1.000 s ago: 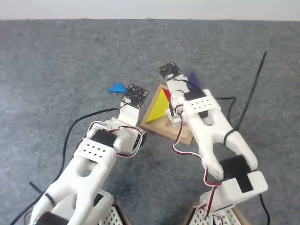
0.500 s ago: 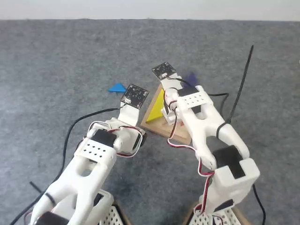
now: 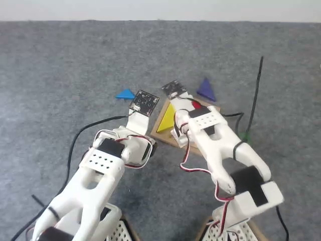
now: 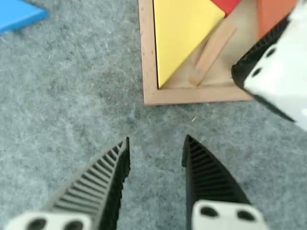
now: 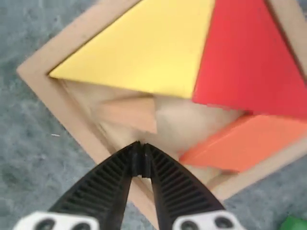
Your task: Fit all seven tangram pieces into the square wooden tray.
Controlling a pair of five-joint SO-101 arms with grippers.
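The square wooden tray (image 5: 53,96) holds a yellow triangle (image 5: 148,52), a red triangle (image 5: 249,62), an orange piece (image 5: 244,143) and a plain wooden piece (image 5: 129,112). My right gripper (image 5: 140,148) is shut with nothing in it, its tips just above the tray's near rim beside the wooden piece. My left gripper (image 4: 156,143) hangs open over the carpet, a short way outside the tray's rim (image 4: 148,72). A blue triangle (image 3: 125,94) lies on the carpet left of the tray (image 3: 161,134). A purple triangle (image 3: 205,89) lies beyond it.
Grey carpet covers the table. My right arm (image 3: 205,125) leans over the tray's near right part, my left arm (image 3: 125,145) close beside it. A small green thing (image 3: 244,135) and a black cable (image 3: 256,95) lie to the right of the tray.
My right arm has drawn back and down over the tray, uncovering the purple triangle. The left arm has stayed still.
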